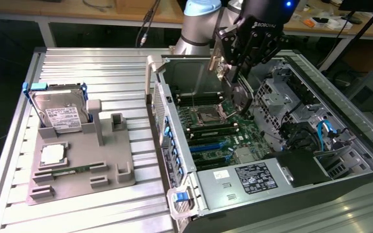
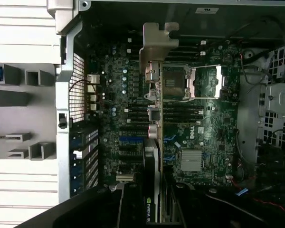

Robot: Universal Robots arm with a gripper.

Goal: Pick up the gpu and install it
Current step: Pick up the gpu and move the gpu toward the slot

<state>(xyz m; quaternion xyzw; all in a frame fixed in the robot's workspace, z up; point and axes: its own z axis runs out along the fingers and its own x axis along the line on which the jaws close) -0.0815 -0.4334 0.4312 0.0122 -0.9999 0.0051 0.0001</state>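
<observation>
My gripper [image 1: 233, 65] hangs over the open computer case [image 1: 173, 160] and is shut on the gpu [image 1: 236, 94]. The gpu is a thin card with a silver end bracket, held on edge above the motherboard [image 1: 203, 128]. In the wrist view the gpu [image 2: 154, 133] appears edge-on, its bracket [image 2: 157, 40] at the far end and its black cooler side between my gripper [image 2: 154, 211] fingers. It floats clear of the board, over the processor socket [image 2: 173, 83] and memory slots. The blue expansion slots [image 1: 207, 145] lie nearer the power supply.
A black-labelled power supply [image 1: 248, 177] and the drive cage [image 1: 283, 97] crowd the case interior. To the exterior view's left, a grey fixture [image 1: 76, 165] on the slatted table holds a silver hard drive [image 1: 60, 111], a processor chip [image 1: 52, 154] and a memory stick [image 1: 66, 171].
</observation>
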